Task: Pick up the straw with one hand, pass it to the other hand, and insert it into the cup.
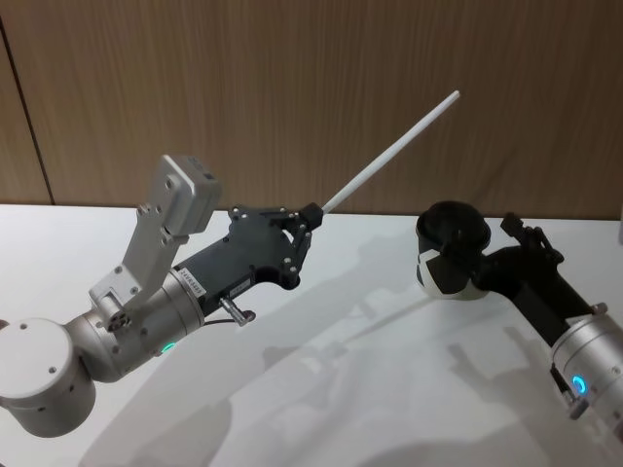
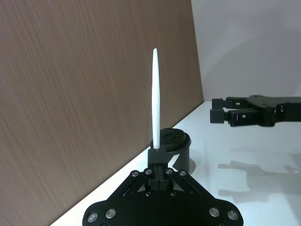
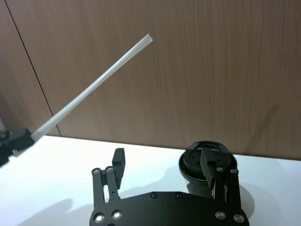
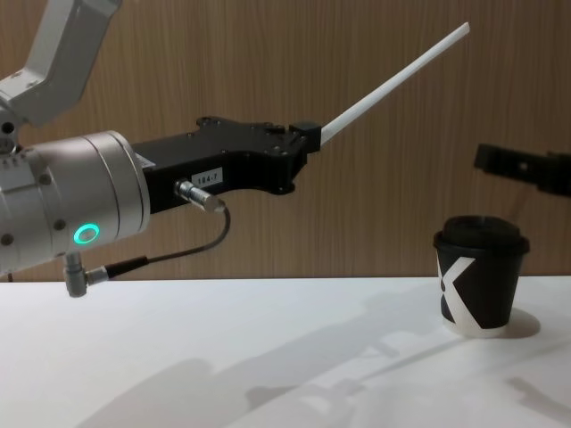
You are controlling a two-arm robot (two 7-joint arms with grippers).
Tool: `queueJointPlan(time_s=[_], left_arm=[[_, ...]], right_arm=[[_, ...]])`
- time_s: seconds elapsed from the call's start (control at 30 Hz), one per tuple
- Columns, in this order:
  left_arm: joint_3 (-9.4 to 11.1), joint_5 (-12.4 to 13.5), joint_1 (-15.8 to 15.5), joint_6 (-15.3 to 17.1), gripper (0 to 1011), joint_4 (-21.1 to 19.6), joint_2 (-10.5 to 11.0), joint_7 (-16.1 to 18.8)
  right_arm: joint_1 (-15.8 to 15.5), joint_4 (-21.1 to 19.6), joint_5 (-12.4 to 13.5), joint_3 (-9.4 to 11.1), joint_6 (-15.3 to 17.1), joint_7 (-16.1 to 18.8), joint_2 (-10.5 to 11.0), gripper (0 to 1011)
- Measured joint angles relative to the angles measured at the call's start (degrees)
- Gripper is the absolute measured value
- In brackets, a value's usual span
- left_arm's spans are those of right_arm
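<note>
Left claw (image 1: 310,216), left of centre in the head view, pinches the straw (image 1: 389,154) by its low end. The rest slants to the upper right, clear of the worktop (image 4: 268,357). Right claw (image 3: 162,162) hangs spread wide just above the cup (image 4: 480,285) at lower right; the straw looks light, thin and easily crushed, so it likely wants a gentle pinch near mid-length.

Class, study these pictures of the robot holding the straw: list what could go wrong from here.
1. The left pincer grips the straw by its very end, so it may pivot or slip at handover.
2. The open right pincer hangs close to the cup; moving off, it could tip it.
</note>
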Motion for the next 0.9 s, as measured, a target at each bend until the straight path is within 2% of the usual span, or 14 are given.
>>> queueJointPlan(time_s=[0.13, 0.23, 0.37, 0.9], left_arm=[[0.0, 0.0, 0.0, 0.0, 0, 0.0, 0.0, 0.0], [0.0, 0.0, 0.0, 0.0, 0, 0.0, 0.0, 0.0], [0.0, 0.0, 0.0, 0.0, 0, 0.0, 0.0, 0.0], [0.0, 0.0, 0.0, 0.0, 0, 0.0, 0.0, 0.0]], right_arm=[[0.6, -1.0, 2.9, 0.9, 3.2, 0.0, -0.7, 1001], [1.3, -1.8, 6.0, 1.7, 6.4, 0.2, -1.3, 1001], [2.2, -2.4, 8.5, 2.2, 8.9, 0.6, -1.6, 1001], [6.1, -2.6, 15.0, 2.5, 15.8, 3.7, -0.9, 1001]])
